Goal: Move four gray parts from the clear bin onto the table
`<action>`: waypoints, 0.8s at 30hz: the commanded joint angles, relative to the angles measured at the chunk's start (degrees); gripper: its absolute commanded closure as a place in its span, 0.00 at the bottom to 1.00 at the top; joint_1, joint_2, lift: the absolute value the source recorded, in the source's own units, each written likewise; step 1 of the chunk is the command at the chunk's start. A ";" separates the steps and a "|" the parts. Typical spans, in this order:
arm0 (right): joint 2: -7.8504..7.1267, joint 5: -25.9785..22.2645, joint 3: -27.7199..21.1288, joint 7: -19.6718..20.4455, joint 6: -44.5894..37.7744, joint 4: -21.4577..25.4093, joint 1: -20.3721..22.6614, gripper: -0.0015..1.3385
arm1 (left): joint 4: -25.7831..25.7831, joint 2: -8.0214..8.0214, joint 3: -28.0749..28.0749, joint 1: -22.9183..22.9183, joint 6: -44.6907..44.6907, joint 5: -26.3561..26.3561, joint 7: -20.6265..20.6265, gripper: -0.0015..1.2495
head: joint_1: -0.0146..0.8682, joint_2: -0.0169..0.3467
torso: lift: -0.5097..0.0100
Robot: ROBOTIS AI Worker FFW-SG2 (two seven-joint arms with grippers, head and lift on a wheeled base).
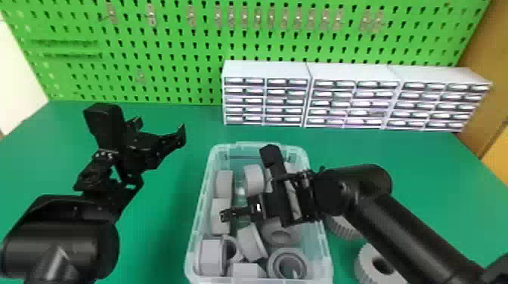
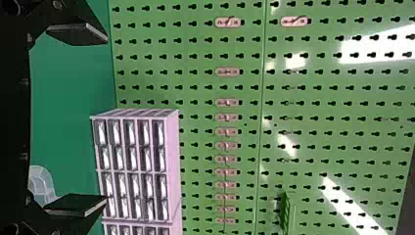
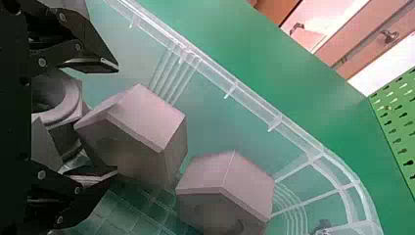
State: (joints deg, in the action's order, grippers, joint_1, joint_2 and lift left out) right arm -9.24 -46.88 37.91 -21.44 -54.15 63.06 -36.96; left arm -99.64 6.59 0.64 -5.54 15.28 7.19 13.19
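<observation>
Head view: two toothed gray parts [image 1: 368, 260] rest on the counter [image 1: 158, 245] beside the clear bin [image 1: 320, 251]; probably the third pick in hand. Right gripper [image 3: 117, 120] is inside the bin, fingers apart. Right wrist view: a hexagonal gray part [image 3: 139, 125] lies partly between its fingertips, mostly just beyond; contact unclear. Next: centre, advance slightly, close, then lift. Left gripper [image 2: 105, 119] open, off to the bin's left.
</observation>
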 commanded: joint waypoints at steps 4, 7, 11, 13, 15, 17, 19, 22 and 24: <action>0.02 -2.08 0.76 -1.85 1.86 -2.77 -0.12 0.39 | 0.06 0.00 -0.11 0.00 0.02 -0.07 -0.01 0.11 | 0.78 0.14 | 0.89; 0.02 -2.08 1.03 -2.38 2.65 -3.29 -0.12 0.39 | 0.06 0.00 -0.20 0.00 0.02 -0.25 -0.01 0.11 | 0.78 0.14 | 0.89; 0.10 -2.08 1.38 -3.52 4.14 -4.35 -0.30 0.39 | 0.06 0.00 -0.29 -0.09 0.02 -0.34 -0.01 0.11 | 0.78 0.14 | 0.89; 0.10 -2.08 1.47 -3.79 4.67 -4.61 -0.30 0.39 | 0.06 0.00 -0.29 -0.09 0.02 -0.34 -0.01 0.11 | 0.78 0.14 | 0.89; 0.10 -2.08 1.64 -4.23 5.29 -4.96 -0.48 0.39 | 0.06 0.00 -0.38 -0.09 0.02 -0.34 -0.01 0.11 | 0.78 0.14 | 0.89; 0.10 -2.08 1.82 -4.49 5.81 -5.32 -0.56 0.39 | 0.06 0.00 -0.46 -0.09 0.02 -0.42 -0.01 0.11 | 0.78 0.14 | 0.89; 0.10 -2.08 1.82 -4.67 6.08 -5.58 -0.56 0.39 | 0.06 0.00 -0.46 -0.09 0.02 -0.42 -0.01 0.11 | 0.78 0.14 | 0.89; 0.10 -2.08 1.99 -4.67 6.34 -5.67 -0.56 0.39 | 0.06 0.00 -0.46 -0.09 0.02 -0.42 -0.01 0.11 | 0.78 0.14 | 0.89; 0.10 -2.08 2.08 -4.67 6.34 -5.67 -0.56 0.39 | 0.06 0.00 -0.46 -0.09 0.02 -0.42 -0.01 0.11 | 0.78 0.14 | 0.89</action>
State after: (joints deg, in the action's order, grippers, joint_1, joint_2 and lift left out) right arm -9.14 -48.96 39.80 -26.11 -48.00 57.50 -37.52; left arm -99.58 6.59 0.18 -5.62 15.29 6.77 13.19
